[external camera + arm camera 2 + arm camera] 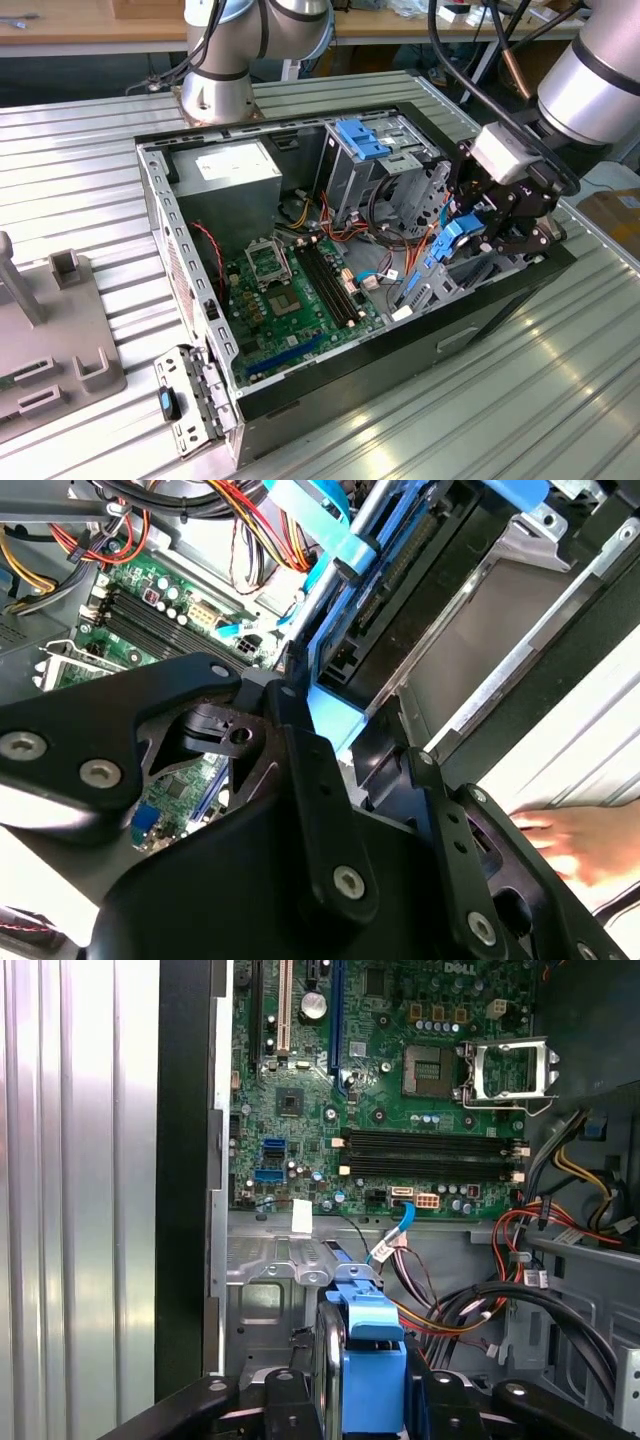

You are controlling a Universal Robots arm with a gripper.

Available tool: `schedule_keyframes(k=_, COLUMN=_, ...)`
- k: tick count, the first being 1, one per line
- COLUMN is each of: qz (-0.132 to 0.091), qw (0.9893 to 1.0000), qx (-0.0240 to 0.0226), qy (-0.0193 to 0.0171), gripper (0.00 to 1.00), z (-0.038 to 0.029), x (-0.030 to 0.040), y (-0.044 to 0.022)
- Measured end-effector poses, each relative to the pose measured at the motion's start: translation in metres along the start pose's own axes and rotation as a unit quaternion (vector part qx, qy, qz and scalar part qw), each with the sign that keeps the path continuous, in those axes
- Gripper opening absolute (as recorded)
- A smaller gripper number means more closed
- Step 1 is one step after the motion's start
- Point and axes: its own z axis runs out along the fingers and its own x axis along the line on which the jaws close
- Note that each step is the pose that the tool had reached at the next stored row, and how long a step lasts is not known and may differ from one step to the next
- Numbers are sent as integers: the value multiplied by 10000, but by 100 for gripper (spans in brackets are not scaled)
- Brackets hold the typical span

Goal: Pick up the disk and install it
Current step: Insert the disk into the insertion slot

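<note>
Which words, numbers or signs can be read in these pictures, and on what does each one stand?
Only one word can be quoted safely.
Motherboard: white "DELL" logo; other white print, too small to read.
Label on the grey power supply: blurred.
White tag at the board's edge: unreadable.
Disk in the pincer: no print shows on its blue frame.

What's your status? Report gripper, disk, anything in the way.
Gripper shut on the disk. Disk held inside the computer case, by the drive bay. Cable bundle close alongside; a person's hand beside the case.
</note>
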Motion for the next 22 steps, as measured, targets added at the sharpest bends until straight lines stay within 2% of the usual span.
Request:
schedule_keyframes(k=5, qz=0, qw=10000, qx=0, qy=1, gripper=44, z=0, x=0, y=0)
schedule_keyframes(k=8, qz=0, qw=10000, qx=0, qy=1, gripper=62, z=0, x=0, y=0)
schedule_keyframes(k=19, qz=-33, qw=10000, qx=-3, qy=0, gripper=62, z=1, x=-2, y=-3)
schedule_keyframes(k=22, qz=-33, qw=10000, qx=-3, qy=1, gripper=62, z=5, x=-15, y=-36)
